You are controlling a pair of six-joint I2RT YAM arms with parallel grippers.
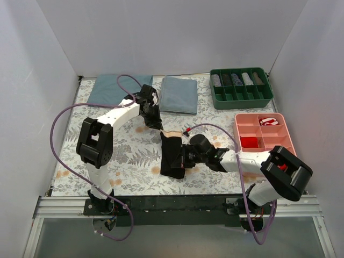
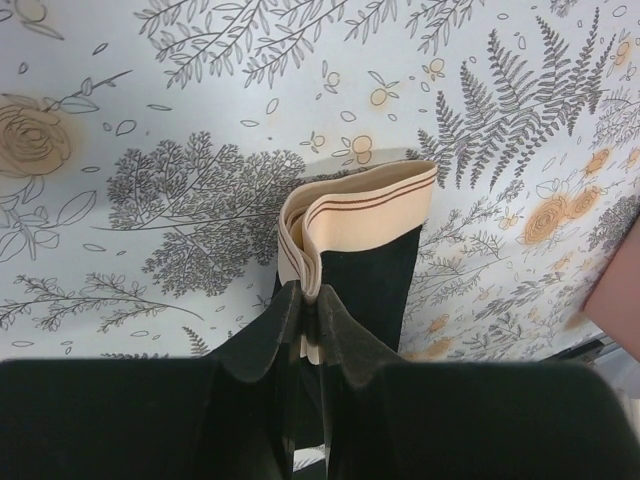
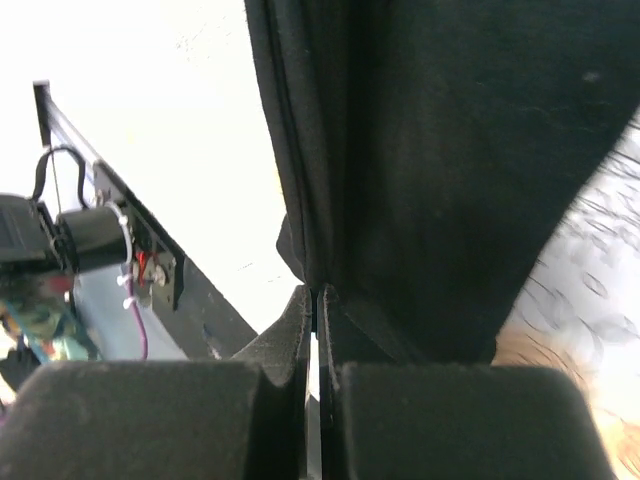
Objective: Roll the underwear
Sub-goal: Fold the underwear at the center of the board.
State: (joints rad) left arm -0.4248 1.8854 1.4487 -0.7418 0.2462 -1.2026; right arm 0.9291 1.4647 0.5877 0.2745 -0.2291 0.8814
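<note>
The work surface is covered by a pale cloth (image 1: 123,156) printed with grey ferns and orange flowers, and it is enclosed on three sides by plain white walls (image 1: 172,32). A black rail (image 1: 172,204) runs along the near edge, where the arm bases are fixed.

Two blue-grey folded cloths (image 1: 180,94) are laid flat at the far side of the cloth. To the right of them stands a green tray (image 1: 242,103) whose back row of compartments is filled with rolled items. A pink tray (image 1: 244,129) sits nearer on the right, with small red rolls (image 1: 249,142) in two of its compartments.

The underwear (image 1: 172,156) is found near the middle of the table, folded lengthwise into a narrow black strip with the tan waistband (image 2: 350,230) at its far end. The left gripper (image 1: 156,122) is closed tight on the folded layers of the waistband, as is seen in the left wrist view (image 2: 305,300). The right gripper (image 1: 183,157) is clamped on an edge of the black fabric (image 3: 450,150) at the strip's right side, its jaws almost meeting (image 3: 318,295).

The waistband end appears to be raised slightly off the cloth, though this cannot be told for certain.
</note>
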